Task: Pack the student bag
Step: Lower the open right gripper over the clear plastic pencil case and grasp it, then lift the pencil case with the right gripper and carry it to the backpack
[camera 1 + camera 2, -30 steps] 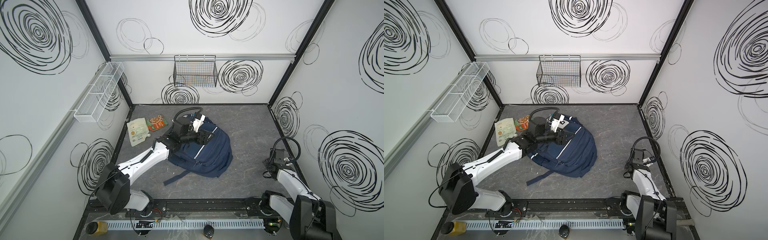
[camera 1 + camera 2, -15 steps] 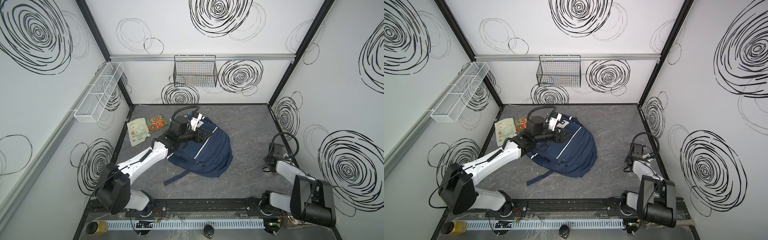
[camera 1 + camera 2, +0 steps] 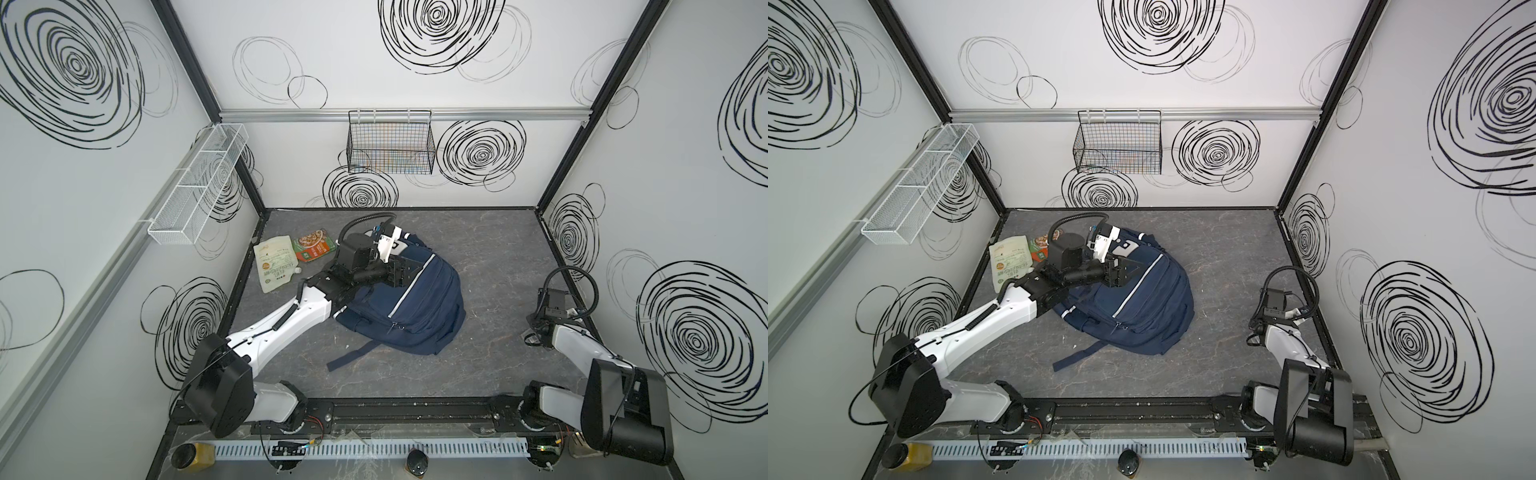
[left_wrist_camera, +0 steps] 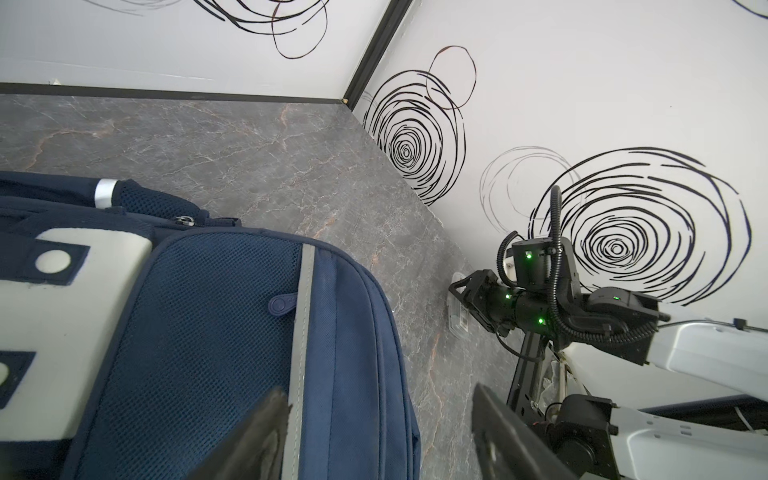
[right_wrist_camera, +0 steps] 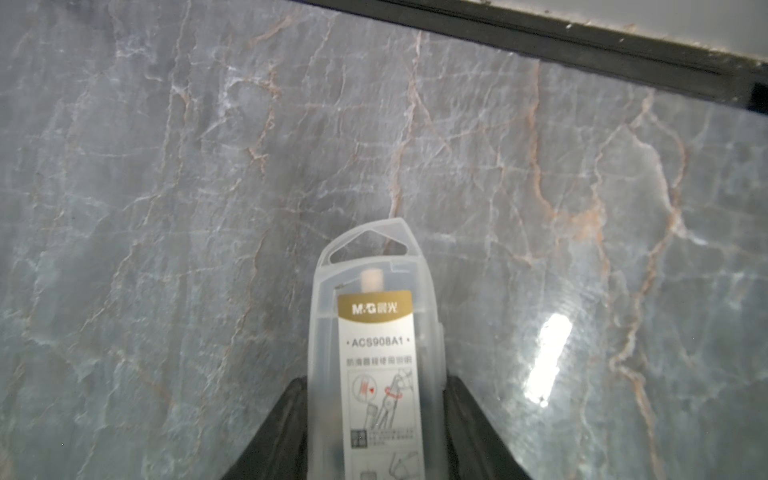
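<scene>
The student bag (image 3: 419, 309) (image 3: 1144, 309) lies flat on the grey floor in both top views, navy with white stripes and a white face patch (image 4: 62, 316). My left gripper (image 3: 409, 270) (image 3: 1124, 271) (image 4: 379, 401) hovers open over its upper half, with nothing between the fingers (image 4: 272, 411). By the right wall my right gripper (image 3: 533, 330) (image 3: 1254, 332) (image 5: 376, 386) is low at the floor. It is shut on a clear plastic compass case (image 5: 374, 324) (image 4: 457, 322), with a black finger against each long side.
A white pouch (image 3: 275, 265) and a green-orange food packet (image 3: 313, 248) lie left of the bag. A loose bag strap (image 3: 353, 357) trails toward the front. A black wire basket (image 3: 390, 147) hangs on the back wall, a white mesh shelf (image 3: 199, 183) on the left wall.
The right gripper's jaws have closed in onto the clear case, and its arm is still near the right wall. The left gripper has drifted slightly left over the bag, still open.
</scene>
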You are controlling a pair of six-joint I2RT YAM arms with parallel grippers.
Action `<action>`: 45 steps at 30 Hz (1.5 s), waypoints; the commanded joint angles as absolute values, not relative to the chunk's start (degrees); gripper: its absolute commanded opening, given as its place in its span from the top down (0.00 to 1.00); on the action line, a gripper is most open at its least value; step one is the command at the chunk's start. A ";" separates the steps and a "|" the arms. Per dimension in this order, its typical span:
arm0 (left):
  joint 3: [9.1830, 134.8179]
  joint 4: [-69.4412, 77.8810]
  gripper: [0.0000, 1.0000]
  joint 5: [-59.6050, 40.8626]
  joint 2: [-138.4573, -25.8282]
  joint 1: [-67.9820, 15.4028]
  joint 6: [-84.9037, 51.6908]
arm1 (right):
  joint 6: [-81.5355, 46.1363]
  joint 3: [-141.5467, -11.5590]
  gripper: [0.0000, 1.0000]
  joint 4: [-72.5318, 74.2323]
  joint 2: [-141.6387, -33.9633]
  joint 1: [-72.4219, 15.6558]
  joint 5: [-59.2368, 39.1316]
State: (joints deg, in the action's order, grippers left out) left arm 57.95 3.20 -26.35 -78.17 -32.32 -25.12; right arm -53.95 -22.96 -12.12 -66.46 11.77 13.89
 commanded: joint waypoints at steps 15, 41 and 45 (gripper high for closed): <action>57.33 2.58 0.27 -21.55 -77.86 -37.28 -17.08 | -52.35 -26.98 0.75 -5.64 -49.40 -6.26 6.36; 61.76 -9.70 0.27 0.64 -86.00 -44.47 -5.41 | -48.29 -31.65 0.76 18.02 -52.21 -28.50 -6.07; 61.65 -8.65 0.28 1.80 -87.01 -45.17 -5.76 | -48.10 -32.11 0.77 17.03 -51.94 -28.56 -6.16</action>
State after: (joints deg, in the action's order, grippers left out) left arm 60.12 -9.93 -0.67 -86.74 -44.69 -6.83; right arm -48.77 -30.09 15.35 -52.29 -28.34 -7.88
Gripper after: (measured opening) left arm 0.724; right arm 0.466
